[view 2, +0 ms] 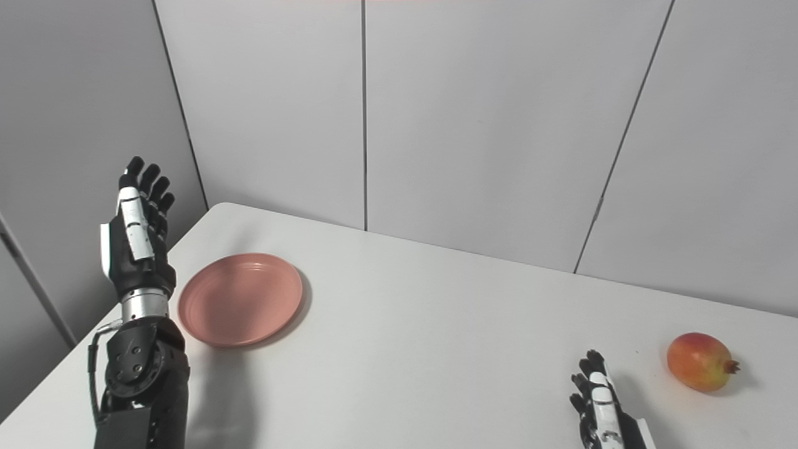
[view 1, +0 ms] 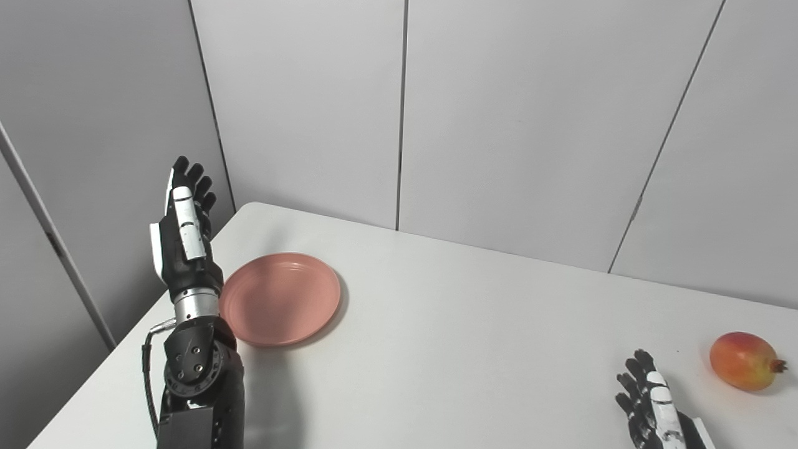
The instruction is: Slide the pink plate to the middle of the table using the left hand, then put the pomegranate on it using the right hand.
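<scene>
The table (view 1: 474, 349) is white and fills the lower part of both views, with grey wall panels (view 1: 517, 112) behind it. The left arm (view 1: 196, 380) rises steeply from the near left edge of the table, its forearm almost upright. The plate (view 1: 280, 298), pink and empty, lies flat on the table's left part, just right of the arm's wrist; whether wrist and rim touch cannot be told. The left hand (view 1: 184, 231) stands above the table's left edge, beside the plate, fingers straight, pointing up and held close together, holding nothing. The right hand (view 2: 598, 402) lies low at the table's near right edge, fingers stretched forward and slightly apart, empty. The pomegranate (view 2: 701, 362) sits on the table's far right part, near that hand but apart from it, its crown pointing right. Both eye views cut the right hand off at about the same place; the right eye view shows more table beyond the pomegranate.
</scene>
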Controlling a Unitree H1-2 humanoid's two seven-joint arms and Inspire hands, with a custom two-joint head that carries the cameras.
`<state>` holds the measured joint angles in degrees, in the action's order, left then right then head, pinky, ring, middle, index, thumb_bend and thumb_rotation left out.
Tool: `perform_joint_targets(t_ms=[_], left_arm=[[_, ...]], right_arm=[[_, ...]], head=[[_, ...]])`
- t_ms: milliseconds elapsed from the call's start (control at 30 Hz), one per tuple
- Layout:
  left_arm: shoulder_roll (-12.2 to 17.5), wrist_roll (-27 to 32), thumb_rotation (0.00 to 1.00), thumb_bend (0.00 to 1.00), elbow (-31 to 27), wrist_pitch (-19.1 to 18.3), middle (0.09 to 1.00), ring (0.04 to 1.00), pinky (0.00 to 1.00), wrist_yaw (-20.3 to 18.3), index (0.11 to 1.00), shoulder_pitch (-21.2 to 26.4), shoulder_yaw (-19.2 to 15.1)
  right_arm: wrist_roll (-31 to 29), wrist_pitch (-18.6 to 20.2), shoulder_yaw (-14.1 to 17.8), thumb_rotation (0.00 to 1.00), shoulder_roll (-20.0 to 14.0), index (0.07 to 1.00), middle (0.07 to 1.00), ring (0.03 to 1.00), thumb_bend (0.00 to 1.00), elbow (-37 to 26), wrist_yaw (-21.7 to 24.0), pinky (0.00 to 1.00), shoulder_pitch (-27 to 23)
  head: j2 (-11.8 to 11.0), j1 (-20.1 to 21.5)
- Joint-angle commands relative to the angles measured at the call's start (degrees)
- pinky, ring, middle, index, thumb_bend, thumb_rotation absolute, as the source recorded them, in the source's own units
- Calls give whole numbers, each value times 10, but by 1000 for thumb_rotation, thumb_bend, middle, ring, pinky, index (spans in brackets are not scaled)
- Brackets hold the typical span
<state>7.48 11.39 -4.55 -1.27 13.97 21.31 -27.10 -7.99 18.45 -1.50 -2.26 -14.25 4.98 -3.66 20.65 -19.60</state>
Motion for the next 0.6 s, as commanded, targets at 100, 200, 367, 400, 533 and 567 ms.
perform_joint_targets(t_ms=[100, 200, 367, 400, 533, 567], left_arm=[[25, 48, 1000, 430, 1, 29, 943, 943, 966, -14, 919, 7, -16], [32, 58, 1000, 431, 6, 32, 938, 938, 962, -16, 917, 2, -20], [43, 78, 1000, 435, 16, 30, 934, 939, 973, -17, 914, -5, -30], [44, 80, 1000, 429, 18, 30, 937, 942, 977, -18, 909, -7, -30], [53, 88, 1000, 425, 26, 28, 939, 946, 979, -21, 904, -15, -34], [56, 91, 1000, 423, 31, 29, 943, 948, 981, -23, 910, -18, -35]], right_arm=[[-10, 8, 6, 1000, -5, 998, 999, 1000, 171, -20, 5, 1000, -9], [-12, 17, 9, 1000, -4, 996, 999, 1000, 176, -24, 2, 1000, -9], [-15, 21, 9, 1000, -4, 998, 998, 1000, 174, -26, 2, 1000, -10], [-15, 23, 10, 1000, -4, 996, 998, 1000, 174, -27, 1, 1000, -10], [-15, 24, 10, 1000, -5, 996, 1000, 1000, 173, -30, 2, 1000, -9], [-16, 24, 10, 1000, -5, 996, 1000, 1000, 174, -30, 2, 1000, -9]], head=[[0, -5], [1, -7], [3, -10], [3, -10], [5, -10], [5, -10]])
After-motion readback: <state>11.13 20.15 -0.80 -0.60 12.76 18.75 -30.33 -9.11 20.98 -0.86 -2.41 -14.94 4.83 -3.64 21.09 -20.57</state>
